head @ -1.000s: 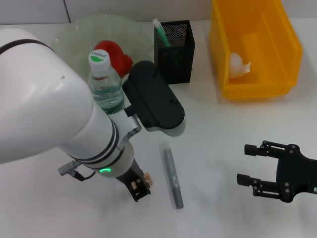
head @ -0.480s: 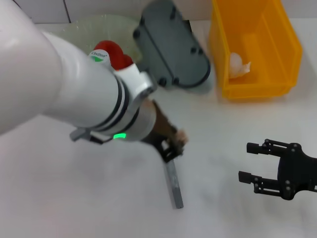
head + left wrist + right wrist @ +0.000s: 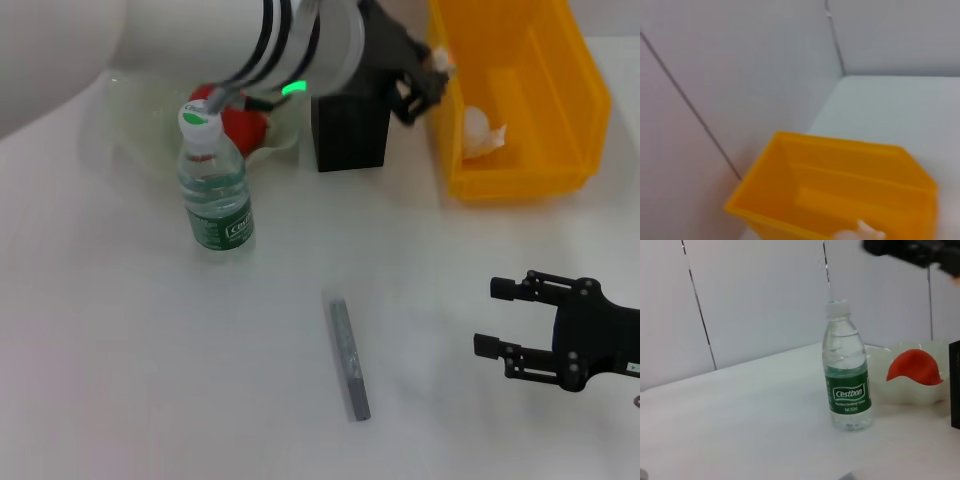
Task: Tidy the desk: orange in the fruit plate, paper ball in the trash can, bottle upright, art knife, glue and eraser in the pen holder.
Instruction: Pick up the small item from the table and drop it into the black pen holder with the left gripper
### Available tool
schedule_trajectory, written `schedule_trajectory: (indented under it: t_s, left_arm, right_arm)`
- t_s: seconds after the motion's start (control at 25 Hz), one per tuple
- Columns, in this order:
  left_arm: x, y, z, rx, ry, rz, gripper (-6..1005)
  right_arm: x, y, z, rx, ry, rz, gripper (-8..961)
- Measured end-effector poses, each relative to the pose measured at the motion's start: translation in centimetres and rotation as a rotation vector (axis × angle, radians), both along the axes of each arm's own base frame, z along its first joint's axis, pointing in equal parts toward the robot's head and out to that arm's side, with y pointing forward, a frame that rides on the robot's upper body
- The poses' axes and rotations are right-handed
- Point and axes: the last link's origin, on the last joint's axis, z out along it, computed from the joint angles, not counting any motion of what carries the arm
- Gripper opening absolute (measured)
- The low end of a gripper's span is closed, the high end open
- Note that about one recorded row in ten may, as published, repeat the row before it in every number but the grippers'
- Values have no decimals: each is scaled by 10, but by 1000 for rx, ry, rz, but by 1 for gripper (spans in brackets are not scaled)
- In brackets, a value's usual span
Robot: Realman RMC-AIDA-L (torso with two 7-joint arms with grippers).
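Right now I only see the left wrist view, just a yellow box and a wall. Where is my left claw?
Observer: Your left claw is up between the black pen holder and the yellow box. It is pinching a small pale thing, likely the eraser.
Operator: Is the bottle standing up?
Observer: Yes, the bottle stands upright in front of the fruit plate.
Operator: What else is on the table?
Observer: The grey art knife lies flat, not far from the open right claw.
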Motion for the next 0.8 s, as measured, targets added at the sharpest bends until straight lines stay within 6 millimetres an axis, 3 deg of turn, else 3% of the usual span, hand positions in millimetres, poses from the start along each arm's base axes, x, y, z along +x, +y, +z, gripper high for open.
schedule_trajectory:
  t_s: [0.12, 0.32, 0.8]
  left_arm:
    - [-1, 57, -4, 130, -87, -15, 249]
    - [-13, 86, -8, 187, -95, 16, 245]
    - [-30, 100, -12, 215, -71, 33, 265]
  right_arm:
    - [-1, 1, 0, -4, 2, -1, 718]
    - [-3, 2, -5, -19, 19, -7, 718]
    - [-3, 3, -6, -29, 22, -21, 718]
